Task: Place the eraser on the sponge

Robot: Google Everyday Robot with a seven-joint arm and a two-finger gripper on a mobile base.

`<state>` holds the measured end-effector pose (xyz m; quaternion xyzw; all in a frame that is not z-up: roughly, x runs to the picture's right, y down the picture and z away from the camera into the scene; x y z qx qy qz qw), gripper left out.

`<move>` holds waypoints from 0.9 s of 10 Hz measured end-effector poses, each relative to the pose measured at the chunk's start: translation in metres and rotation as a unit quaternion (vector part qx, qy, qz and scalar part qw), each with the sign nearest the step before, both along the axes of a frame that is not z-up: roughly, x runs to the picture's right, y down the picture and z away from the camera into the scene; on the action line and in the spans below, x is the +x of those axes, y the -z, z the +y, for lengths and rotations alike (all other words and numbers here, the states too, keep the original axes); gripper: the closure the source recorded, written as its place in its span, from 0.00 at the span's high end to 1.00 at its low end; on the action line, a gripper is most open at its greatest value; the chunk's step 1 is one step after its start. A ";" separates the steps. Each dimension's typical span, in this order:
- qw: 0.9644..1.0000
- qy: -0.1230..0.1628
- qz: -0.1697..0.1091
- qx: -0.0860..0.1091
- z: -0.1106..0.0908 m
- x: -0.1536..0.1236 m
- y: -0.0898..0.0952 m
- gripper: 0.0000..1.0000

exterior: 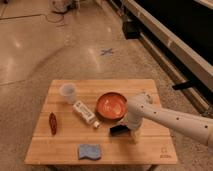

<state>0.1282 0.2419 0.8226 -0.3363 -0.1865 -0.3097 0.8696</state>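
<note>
One flat black eraser (pixel 116 131) lay on the wooden worktop (pixel 150 150) near the orange bowl (pixel 111 105), the robot's gripper (pixel 125 132) down on it, its hold impossible to tell. The blue-grey sponge (pixel 89 151), apart at left, carried nothing, so the placing remained.

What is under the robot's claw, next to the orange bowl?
The gripper sits low over the table, just in front of the bowl. Under it lies the black eraser; only its left end shows, the rest is covered by the gripper.
</note>
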 end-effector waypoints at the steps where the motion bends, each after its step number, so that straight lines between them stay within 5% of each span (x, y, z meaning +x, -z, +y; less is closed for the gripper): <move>1: 1.000 0.000 -0.003 -0.001 -0.002 0.001 0.003 0.46; 6: 0.999 0.015 -0.042 0.003 -0.023 0.005 0.044 0.00; 9: 0.995 0.023 -0.091 -0.020 -0.013 -0.010 0.080 0.00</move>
